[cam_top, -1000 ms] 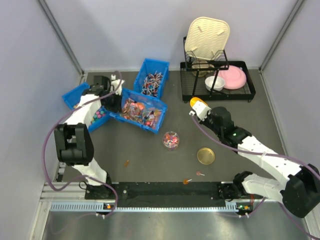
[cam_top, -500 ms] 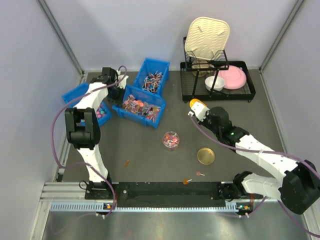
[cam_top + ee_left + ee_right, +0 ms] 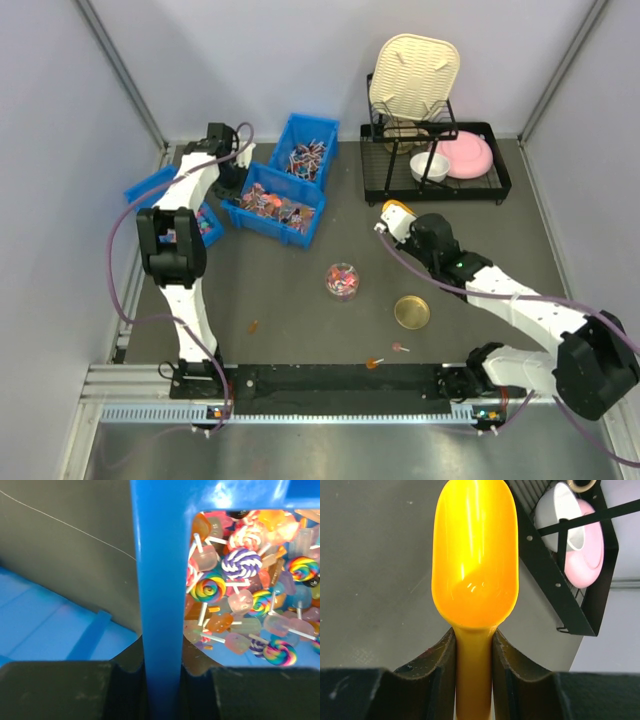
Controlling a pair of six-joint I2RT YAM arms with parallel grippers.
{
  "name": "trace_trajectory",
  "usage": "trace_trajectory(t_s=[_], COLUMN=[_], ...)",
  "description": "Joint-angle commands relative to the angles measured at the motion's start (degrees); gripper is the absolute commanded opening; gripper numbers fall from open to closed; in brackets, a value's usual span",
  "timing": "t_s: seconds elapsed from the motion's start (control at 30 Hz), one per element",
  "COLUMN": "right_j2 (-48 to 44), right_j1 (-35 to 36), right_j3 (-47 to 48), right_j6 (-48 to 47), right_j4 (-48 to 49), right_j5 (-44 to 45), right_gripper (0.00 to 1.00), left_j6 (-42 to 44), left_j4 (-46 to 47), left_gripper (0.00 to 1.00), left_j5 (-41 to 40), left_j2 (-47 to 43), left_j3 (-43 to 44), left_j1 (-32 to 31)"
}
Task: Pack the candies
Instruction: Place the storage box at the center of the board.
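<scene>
Candies (image 3: 240, 595) pt. behind bin wall (image 3: 160, 580)

Counted three blue bins (image 3: 272, 228), one clear jar (image 3: 342, 281), one gold lid (image 3: 411, 312), one yellow scoop (image 3: 475, 555). Logged one black rack (image 3: 435, 193) with one pink plate (image 3: 472, 155), one white bowl (image 3: 428, 167), one cream tray (image 3: 413, 70). Tallied three loose sweets (image 3: 400, 349).

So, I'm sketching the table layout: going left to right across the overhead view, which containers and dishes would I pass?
small blue bin → blue candy bin → glass jar → gold lid → pink dish
</scene>
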Motion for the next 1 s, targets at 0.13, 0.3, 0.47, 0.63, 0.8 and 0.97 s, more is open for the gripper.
trace_trajectory(t_s=[0.13,0.3,0.47,0.63,0.8,0.97], right_j2=[3.89,5.39,6.27,7.5,9.52,10.66], right_j1=[-4.77,-8.11,-11.8,-16.55,-20.15,-24.63], right_j3=[1.18,1.45,2.06,2.77,3.82,4.87], right_j6=[0.99,1.26,2.57,3.72,4.77,6.26], right_j4=[1.3,0.68,-0.72,-2.83,-4.85,-6.7], right_j5=[2.86,2.42,0.4,-1.89,-3.47,-5.49], right_gripper=[0.0,0.0,0.0,0.0,0.0,0.0], left_j6=[-2.83,-3.01,-3.54,-3.71,-3.27,-3.8], left_j4=[2.48,2.22,1.96,2.83,2.75,2.48], left_gripper=[0.0,0.0,0.0,0.0,0.0,0.02], left_j5=[-6.61,-8.11,-8.9,-9.42,-10.92,-10.39], left_j2=[2.76,4.78,6.97,7.77,9.79,11.55], left_j3=[6.91,8.75,11.21,12.53,15.07,17.54], left_j1=[0.17,0.87,2.01,2.37,2.54,4.3])
